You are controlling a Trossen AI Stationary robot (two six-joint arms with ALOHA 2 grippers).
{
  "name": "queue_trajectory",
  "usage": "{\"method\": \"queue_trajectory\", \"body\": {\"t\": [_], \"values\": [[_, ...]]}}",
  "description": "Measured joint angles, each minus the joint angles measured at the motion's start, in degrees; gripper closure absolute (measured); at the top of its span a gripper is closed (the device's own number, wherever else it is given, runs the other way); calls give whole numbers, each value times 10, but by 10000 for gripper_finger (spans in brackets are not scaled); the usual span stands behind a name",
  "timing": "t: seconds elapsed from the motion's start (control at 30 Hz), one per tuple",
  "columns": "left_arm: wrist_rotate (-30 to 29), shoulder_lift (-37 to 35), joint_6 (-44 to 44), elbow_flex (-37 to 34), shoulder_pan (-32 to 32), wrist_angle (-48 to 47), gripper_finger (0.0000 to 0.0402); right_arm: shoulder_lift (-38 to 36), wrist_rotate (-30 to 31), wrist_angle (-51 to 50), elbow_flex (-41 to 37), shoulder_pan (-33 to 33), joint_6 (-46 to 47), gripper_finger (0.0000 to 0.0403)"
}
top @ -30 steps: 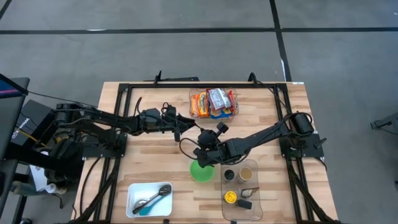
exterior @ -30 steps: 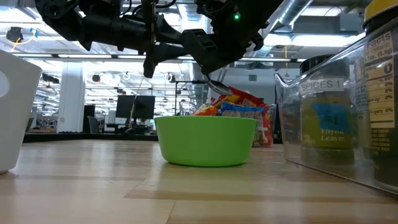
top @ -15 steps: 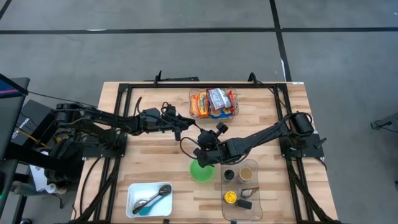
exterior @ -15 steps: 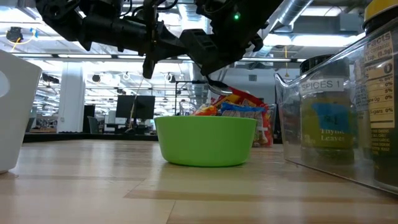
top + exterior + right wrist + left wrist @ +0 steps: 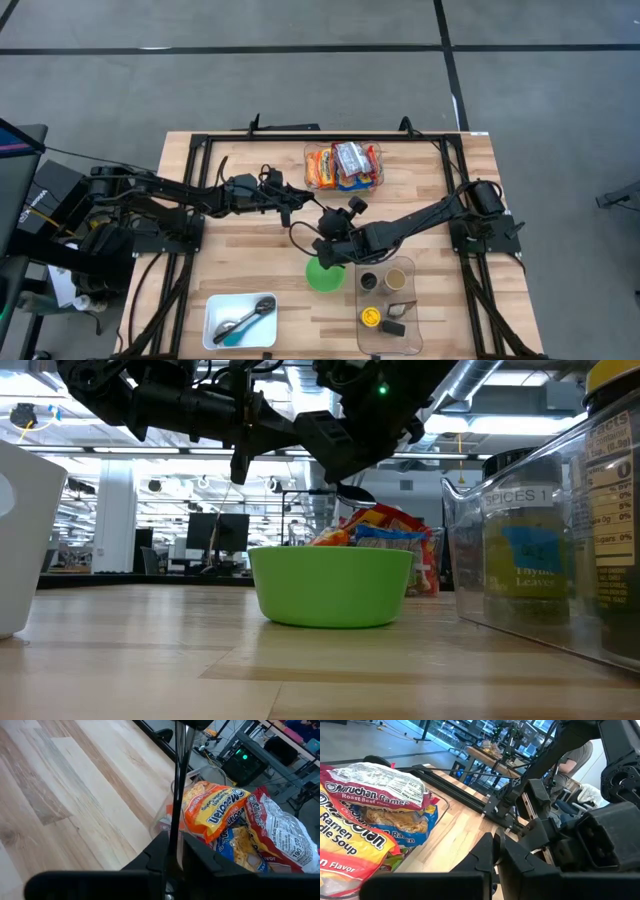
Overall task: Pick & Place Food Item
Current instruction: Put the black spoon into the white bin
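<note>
A metal spoon [image 5: 352,491] hangs in the air over the green bowl [image 5: 322,274], between my two grippers. My right gripper [image 5: 322,238] reaches in from the table's right. My left gripper [image 5: 297,212] comes from the left, level. The left is shut on the spoon; the right is slightly open around it. In the right wrist view the handle [image 5: 177,795] runs straight out from my right fingers to the left gripper's dark fingers [image 5: 192,723]. Ramen packs [image 5: 343,165] lie piled in a clear tray at the far middle of the table; no gripper touches them. My left gripper pinches the free end of the spoon's handle [image 5: 183,735] between its two fingers, coming level from the table's left. The spoon is clear of the table and the bowl. My right gripper has the handle [image 5: 173,827] between its two fingers, toward the spoon's bowl end. The fingers slant down from the table's right and lie along the handle. The spoon's bowl [image 5: 352,491] sticks out below the gripper, above the green bowl's rim [image 5: 330,550].
A white bin [image 5: 240,320] holding another spoon stands at the near left. A clear bin [image 5: 388,295] with spice jars is at the near right, close beside the green bowl. Black frame rails [image 5: 200,140] run round the tabletop.
My left gripper has shut on the end of the spoon's handle. The spoon's bowl has tipped up a little, nearer to level. Neither arm has shifted its place.
</note>
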Motion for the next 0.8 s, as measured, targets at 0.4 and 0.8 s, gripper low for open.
{"method": "queue_trajectory", "body": {"t": [0.4, 0.8], "values": [[-2, 0, 5, 0, 0, -3, 398, 0, -15, -12, 0, -1, -3, 292], [-4, 0, 20, 1, 0, -3, 399, -38, -11, -64, 0, 27, -9, 282]]}}
